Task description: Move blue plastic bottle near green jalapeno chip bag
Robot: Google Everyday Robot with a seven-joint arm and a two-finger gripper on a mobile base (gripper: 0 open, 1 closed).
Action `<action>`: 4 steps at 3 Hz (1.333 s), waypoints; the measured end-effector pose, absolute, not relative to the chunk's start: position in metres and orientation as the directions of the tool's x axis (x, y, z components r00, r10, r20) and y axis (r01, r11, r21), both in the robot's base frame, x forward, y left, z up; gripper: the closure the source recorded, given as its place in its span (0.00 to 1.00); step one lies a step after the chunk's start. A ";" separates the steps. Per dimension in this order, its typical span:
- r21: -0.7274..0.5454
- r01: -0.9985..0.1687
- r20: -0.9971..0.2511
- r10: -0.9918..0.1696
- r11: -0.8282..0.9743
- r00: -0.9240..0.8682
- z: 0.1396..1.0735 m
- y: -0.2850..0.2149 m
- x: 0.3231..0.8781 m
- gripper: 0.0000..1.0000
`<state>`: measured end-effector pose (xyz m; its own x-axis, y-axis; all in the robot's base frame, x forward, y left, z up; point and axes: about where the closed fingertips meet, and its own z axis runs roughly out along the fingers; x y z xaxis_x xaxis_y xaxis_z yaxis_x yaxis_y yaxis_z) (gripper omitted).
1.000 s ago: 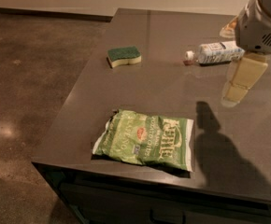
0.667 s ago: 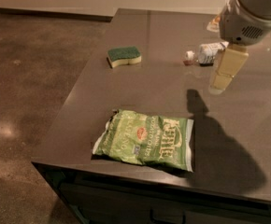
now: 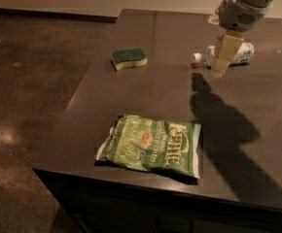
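I am seeing the gripper (image 3: 219,70) hovering at the blue plastic bottle (image 3: 243,53) (grip state unreadable), the green jalapeno chip bag (image 3: 150,144) lying at its 7 o'clock.

Robot lab — hand (image 3: 219,70) over dark counter (image 3: 146,93).

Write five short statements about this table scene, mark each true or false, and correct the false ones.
1. The blue plastic bottle lies on its side on the table. True.
2. The green jalapeno chip bag stands upright at the back of the table. False: it lies flat near the front edge.
3. The gripper hangs at the bottle, partly covering it in the camera view. True.
4. The green-and-yellow sponge sits on top of the chip bag. False: it rests on the table farther back, well apart from the bag.
5. The bottle touches the chip bag. False: a wide stretch of table separates them.
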<state>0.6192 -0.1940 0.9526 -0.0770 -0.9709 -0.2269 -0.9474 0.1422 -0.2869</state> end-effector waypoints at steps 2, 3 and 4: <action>-0.259 -0.954 -0.195 -0.975 0.152 -0.103 0.925 -0.212 0.682 0.00; -0.260 -0.950 -0.183 -0.975 0.172 -0.126 0.911 -0.226 0.699 0.00; -0.255 -0.950 -0.160 -0.977 0.180 -0.142 0.897 -0.239 0.710 0.00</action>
